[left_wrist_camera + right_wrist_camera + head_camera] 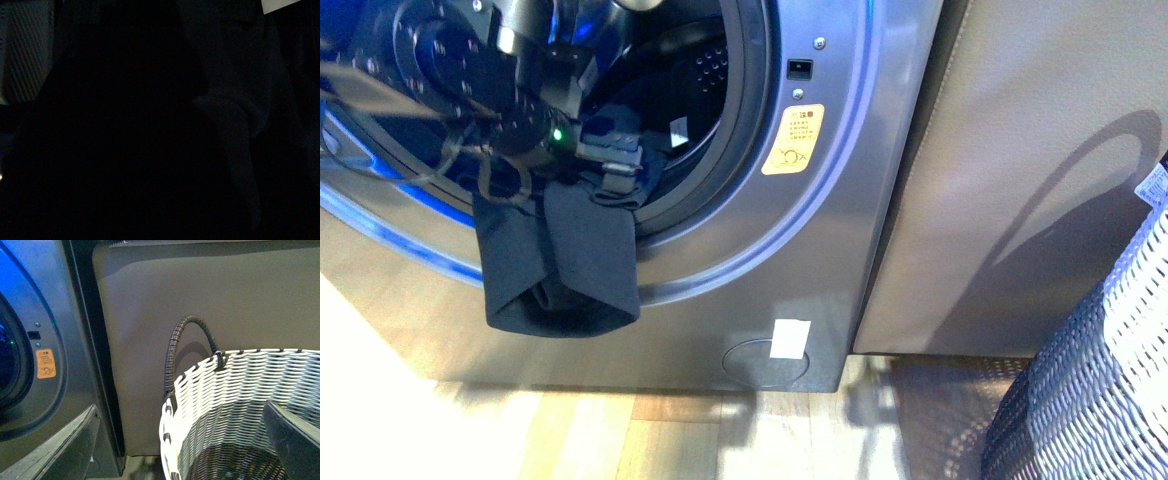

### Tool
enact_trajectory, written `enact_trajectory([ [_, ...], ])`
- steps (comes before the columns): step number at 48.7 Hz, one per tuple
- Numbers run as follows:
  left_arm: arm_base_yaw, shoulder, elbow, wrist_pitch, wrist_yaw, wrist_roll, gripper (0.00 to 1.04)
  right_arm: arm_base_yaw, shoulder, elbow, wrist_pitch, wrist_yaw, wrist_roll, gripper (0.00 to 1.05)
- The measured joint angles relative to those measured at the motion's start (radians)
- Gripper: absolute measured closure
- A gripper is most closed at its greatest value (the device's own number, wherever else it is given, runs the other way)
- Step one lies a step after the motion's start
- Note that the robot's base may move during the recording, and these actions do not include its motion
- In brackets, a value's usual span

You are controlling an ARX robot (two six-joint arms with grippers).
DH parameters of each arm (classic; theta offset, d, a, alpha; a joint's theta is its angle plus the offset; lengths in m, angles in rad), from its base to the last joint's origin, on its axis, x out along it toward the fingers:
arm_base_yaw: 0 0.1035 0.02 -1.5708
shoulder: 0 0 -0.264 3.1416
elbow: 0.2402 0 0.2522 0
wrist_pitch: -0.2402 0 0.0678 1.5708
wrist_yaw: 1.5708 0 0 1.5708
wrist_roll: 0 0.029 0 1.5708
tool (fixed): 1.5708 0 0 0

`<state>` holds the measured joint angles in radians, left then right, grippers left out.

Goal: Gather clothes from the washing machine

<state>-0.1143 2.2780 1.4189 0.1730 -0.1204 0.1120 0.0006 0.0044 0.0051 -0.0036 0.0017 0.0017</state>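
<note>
The grey washing machine [840, 200] fills the front view, and its round opening shows the perforated drum [710, 65]. My left gripper [615, 165] is at the lower rim of the opening, shut on the clothes [565, 270]. This dark navy garment hangs folded down over the black seal and the machine's front. The left wrist view is dark. In the right wrist view my right gripper [185, 450] is open with nothing between its fingers [55, 450]. It hovers over the woven basket [235, 385], with the washing machine [55, 315] off to one side.
The two-tone woven basket [1100, 380] stands on the wood floor at the front view's lower right, its dark handle [180, 340] arching up. A plain brown panel [1020, 180] stands right of the machine. An orange sticker [793, 140] marks the door rim.
</note>
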Motion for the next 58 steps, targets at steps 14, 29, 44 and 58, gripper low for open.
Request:
enact_trajectory([
  [14,-0.002,-0.100,-0.167,0.075,0.070,0.006,0.83,0.000,0.000,0.000,0.000,0.000,0.000,0.07],
  [29,0.022,-0.272,-0.401,0.200,0.160,0.028,0.89,0.000,0.000,0.000,0.000,0.000,0.000,0.07],
  [44,0.046,-0.502,-0.574,0.212,0.281,0.043,0.89,0.000,0.000,0.000,0.000,0.000,0.000,0.07],
  [58,0.039,-0.772,-0.608,0.138,0.364,0.043,0.89,0.000,0.000,0.000,0.000,0.000,0.000,0.07],
])
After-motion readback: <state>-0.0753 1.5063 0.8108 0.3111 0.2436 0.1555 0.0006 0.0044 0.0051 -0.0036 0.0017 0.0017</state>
